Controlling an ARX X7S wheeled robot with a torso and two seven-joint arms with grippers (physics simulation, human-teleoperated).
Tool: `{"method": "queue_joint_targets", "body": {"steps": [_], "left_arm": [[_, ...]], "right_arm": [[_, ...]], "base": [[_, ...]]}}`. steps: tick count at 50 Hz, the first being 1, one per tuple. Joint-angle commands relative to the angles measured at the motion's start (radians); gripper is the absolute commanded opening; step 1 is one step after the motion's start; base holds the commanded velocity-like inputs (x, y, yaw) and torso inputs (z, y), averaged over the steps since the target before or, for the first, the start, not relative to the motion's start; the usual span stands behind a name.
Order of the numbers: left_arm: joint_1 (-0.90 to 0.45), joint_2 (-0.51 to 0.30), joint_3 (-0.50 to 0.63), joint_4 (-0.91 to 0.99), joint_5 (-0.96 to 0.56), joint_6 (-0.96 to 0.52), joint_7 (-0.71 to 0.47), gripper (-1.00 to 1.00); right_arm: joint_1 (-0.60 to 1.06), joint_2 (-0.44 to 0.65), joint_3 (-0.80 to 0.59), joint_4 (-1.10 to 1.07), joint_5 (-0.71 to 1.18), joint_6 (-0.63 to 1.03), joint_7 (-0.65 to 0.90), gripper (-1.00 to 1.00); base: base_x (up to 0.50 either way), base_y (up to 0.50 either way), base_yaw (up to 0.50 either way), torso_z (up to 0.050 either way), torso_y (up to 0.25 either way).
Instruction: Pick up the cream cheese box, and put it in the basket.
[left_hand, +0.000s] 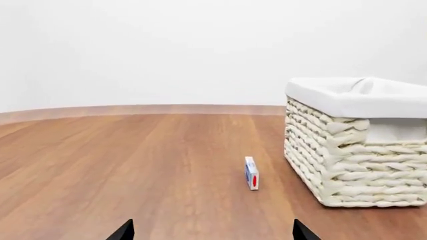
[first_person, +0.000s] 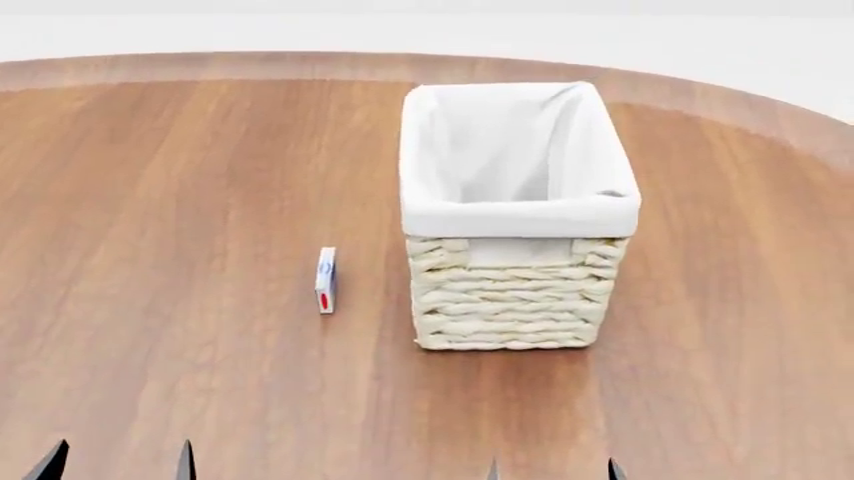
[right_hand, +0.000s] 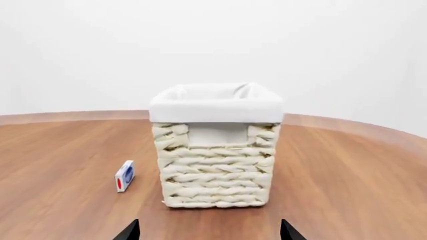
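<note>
basket (first_person: 514, 290) seemingly empty | cream cheese box (first_person: 324, 280) beside, on table (first_person: 160, 250)

Bright, even, diffuse light fills all views. The basket (first_person: 514, 290) casts only a faint soft shadow on the desk (first_person: 174, 200). Renders are sharp, without glare or blur.

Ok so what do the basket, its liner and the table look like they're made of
The basket: thick cream-white woven strands, matte, probably wicker or rope. Its liner: plain white cloth by the look, folded softly over the rim. The table: brown wood grain with a light sheen, solid wood or veneer, can't tell which. All of it is a simulator's render.
</note>
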Motion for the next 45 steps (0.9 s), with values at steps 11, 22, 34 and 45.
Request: {"method": "queue_joint_targets", "body": {"steps": [11,22,34,45], "left_arm": [[-0.001,-0.009,0.014,-0.005,-0.006,0.005,-0.009,1.0],[0.002,-0.014,0.02,0.003,-0.011,0.003,-0.015,1.0],[0.001,-0.019,0.026,0.002,-0.016,0.006,-0.02,1.0],[-0.003,-0.022,0.03,-0.005,-0.019,0.012,-0.025,1.0]], "right_arm": [[-0.005,0.012,-0.025,0.002,-0.026,-0.024,0.017,1.0],[-0.002,0.019,-0.035,0.019,-0.037,-0.047,0.026,1.0],[0.002,0.024,-0.041,0.018,-0.031,-0.043,0.038,1.0],[0.001,0.029,-0.051,0.024,-0.023,-0.055,0.035,1.0]], "base": [[0.21,0.0,0.0,0.0,0.0],[0.44,-0.11,0.0,0.0,0.001],[0.39,-0.11,0.0,0.0,0.0],[0.0,0.0,0.0,0.0,0.0]]}}
